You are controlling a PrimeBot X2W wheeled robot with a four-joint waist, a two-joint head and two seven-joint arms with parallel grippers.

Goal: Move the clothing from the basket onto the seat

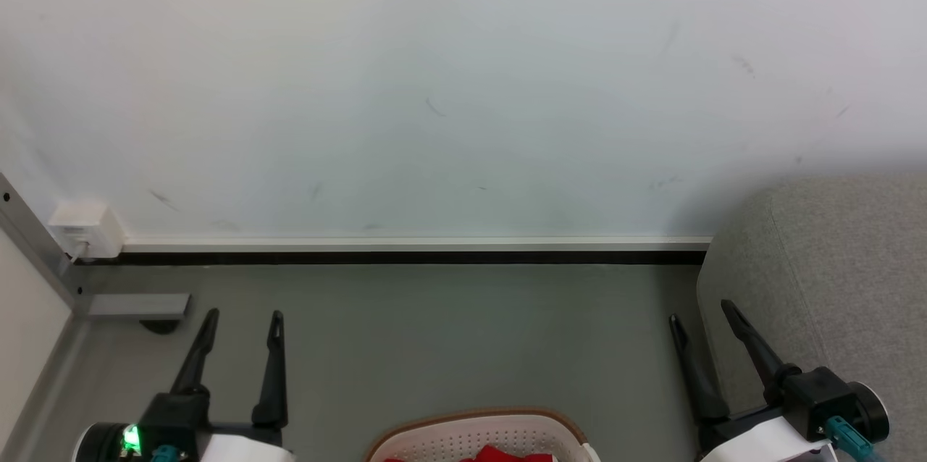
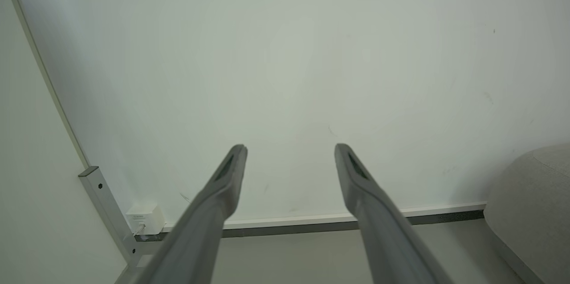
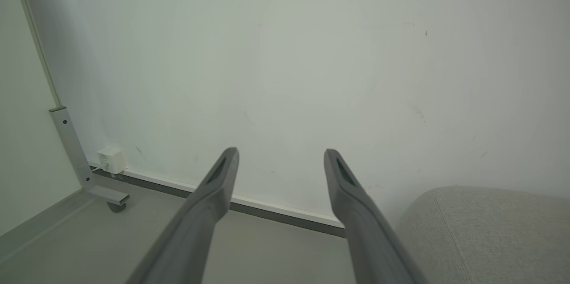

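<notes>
The far rim of the white basket [image 1: 478, 429] with its tan edge shows at the bottom middle of the head view, with a bit of red clothing [image 1: 503, 455] inside it. The grey seat [image 1: 833, 288] rises at the right; it also shows in the wrist views [image 2: 534, 204] [image 3: 490, 230]. My left gripper [image 1: 242, 317] stands open at the lower left, left of the basket, with nothing between its fingers [image 2: 289, 148]. At the lower right my right gripper [image 1: 701, 311] is open too, empty [image 3: 280, 152], just in front of the seat's near end.
A pale wall with a white and black skirting [image 1: 413, 250] runs across ahead. A white plug box [image 1: 81, 229] sits low on the wall at the left, beside a grey metal frame with a foot and caster [image 1: 137, 306]. Grey floor [image 1: 463, 332] lies between.
</notes>
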